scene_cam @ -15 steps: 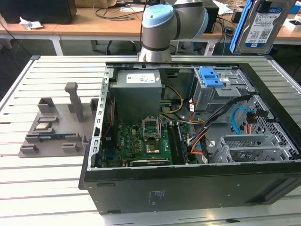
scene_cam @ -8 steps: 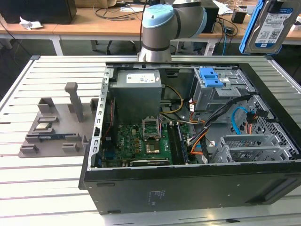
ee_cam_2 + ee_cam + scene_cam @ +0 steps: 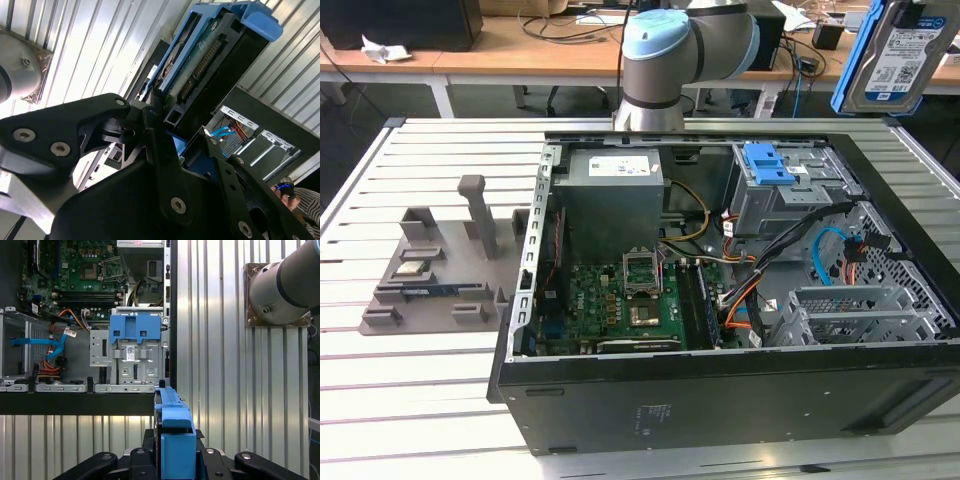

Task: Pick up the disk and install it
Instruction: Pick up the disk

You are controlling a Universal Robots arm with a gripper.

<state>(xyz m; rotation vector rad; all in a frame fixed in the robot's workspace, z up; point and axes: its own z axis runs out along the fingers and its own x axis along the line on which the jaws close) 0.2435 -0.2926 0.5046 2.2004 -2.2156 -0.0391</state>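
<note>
The disk (image 3: 898,52), silver with a blue-and-white label and a blue frame, hangs high in the air at the exterior view's right, above the far right corner of the open computer case (image 3: 720,400). In the first wrist view the disk (image 3: 175,430) is seen edge-on, with my gripper (image 3: 176,456) shut on it. It hovers above the case's outer wall, near the grey drive cage with the blue latch (image 3: 135,330). In the second wrist view the black fingers (image 3: 160,150) clamp the disk (image 3: 210,65) from both sides.
The case lies open on a slatted metal table (image 3: 420,400), with motherboard (image 3: 620,300), grey power supply (image 3: 613,190), drive cage (image 3: 765,165) and loose cables (image 3: 740,290) inside. A grey fixture (image 3: 430,270) stands at the exterior view's left. The arm's base (image 3: 670,50) rises behind the case.
</note>
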